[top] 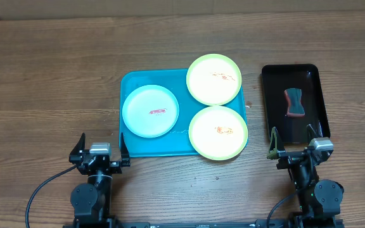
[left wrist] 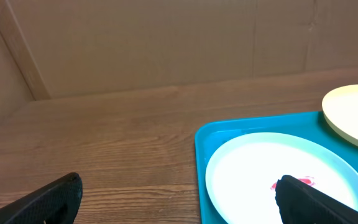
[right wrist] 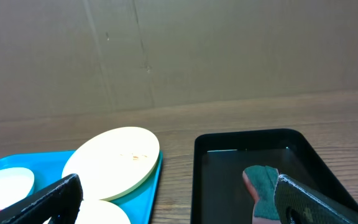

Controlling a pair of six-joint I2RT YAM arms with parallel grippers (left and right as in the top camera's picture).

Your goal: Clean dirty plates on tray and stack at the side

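3 round plastic plates are seen on 1 turquoise rectangular plastic tray (top: 132,85): 1 pale blue plate (top: 150,111) at left, and 2 pale yellow-green, far plate (top: 214,78) & near plate (top: 218,132), overhanging its right rim. All are smeared red-orange. 1 red-green sponge (top: 294,103) is laid in 1 narrow black tray (top: 312,88). L gripper (top: 101,152) & R gripper (top: 293,149) are spread wide, empty.

Three plates (top: 150,111) on tray (top: 134,147)
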